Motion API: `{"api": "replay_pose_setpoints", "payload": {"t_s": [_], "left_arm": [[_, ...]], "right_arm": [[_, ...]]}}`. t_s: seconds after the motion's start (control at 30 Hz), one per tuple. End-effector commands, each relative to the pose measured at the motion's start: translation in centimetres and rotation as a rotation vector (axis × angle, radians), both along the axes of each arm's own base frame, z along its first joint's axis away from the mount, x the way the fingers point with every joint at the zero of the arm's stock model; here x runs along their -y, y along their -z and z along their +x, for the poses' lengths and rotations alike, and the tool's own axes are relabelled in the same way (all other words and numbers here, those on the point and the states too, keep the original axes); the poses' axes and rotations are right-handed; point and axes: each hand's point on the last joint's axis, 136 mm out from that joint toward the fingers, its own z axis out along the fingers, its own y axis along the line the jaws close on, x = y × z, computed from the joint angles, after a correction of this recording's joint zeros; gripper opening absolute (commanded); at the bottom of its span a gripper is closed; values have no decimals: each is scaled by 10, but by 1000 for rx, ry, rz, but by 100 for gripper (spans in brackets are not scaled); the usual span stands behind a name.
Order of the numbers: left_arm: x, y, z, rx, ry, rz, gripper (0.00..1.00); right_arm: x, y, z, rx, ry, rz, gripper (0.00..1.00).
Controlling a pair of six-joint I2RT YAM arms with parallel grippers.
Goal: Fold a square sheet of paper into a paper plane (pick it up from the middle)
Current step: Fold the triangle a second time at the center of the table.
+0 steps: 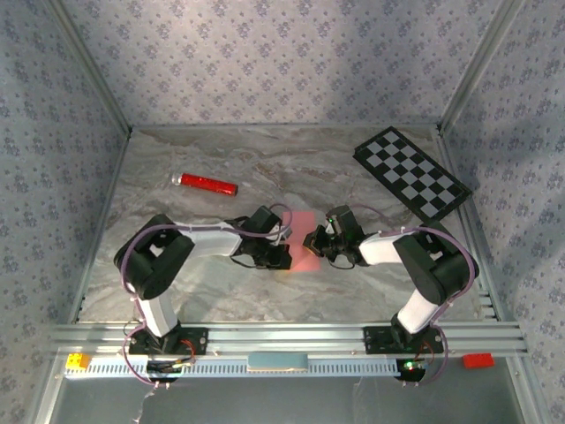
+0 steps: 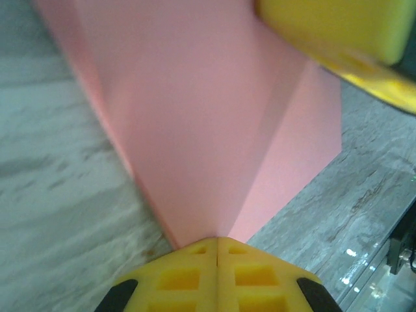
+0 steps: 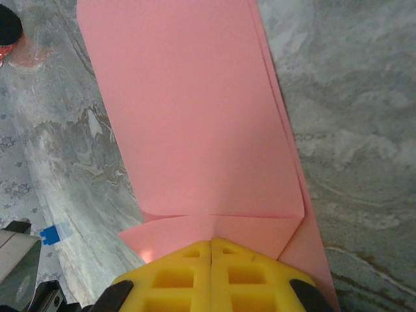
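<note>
Paper (image 3: 195,110): seemingly part-folded, no dart yet
Left tool (image 2: 216,242): clamped on its 9 o'clock edge
Right tool (image 3: 211,244): clamped at 3 o'clock

Pink paper (image 1: 302,231), red cylinder (image 1: 205,184), black-and-white checkerboard (image 1: 411,172), grey marbled table (image 1: 265,157), yellow fingers (image 2: 182,279).

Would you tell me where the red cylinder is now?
In the top view the red cylinder lies on the table, left of centre, beyond the left arm.

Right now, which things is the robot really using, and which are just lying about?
In use: pink paper, pinched by the left gripper and the right gripper.
Lying about: red cylinder, checkerboard.
</note>
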Motion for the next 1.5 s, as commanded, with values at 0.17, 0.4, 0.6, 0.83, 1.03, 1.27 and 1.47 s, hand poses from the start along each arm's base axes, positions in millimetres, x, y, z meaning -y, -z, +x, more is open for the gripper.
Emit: {"api": "replay_pose_setpoints", "payload": {"t_s": [0.17,0.4,0.6,0.83,1.03,1.27,1.47], "left_arm": [[-26,-13,-10,34,-30,87,1],[7,-55,13,112,-18,-56,1],[37,-52,27,77,9,-104,1],[30,-8,27,3,11,33,0],[1,22,5,-56,-16,119,0],[-6,29,-3,-68,-43,114,0],[-5,27,3,-51,-50,123,0]], "right_arm": [[34,39,-23,-124,52,-147,0],[34,38,-22,-120,57,-144,0],[32,38,-22,-119,58,-135,0],[28,36,-20,-115,52,-120,0],[26,24,-11,-79,41,-97,0],[0,-25,4,38,-34,-6,1],[-17,-11,-14,-7,-85,15,1]]}}
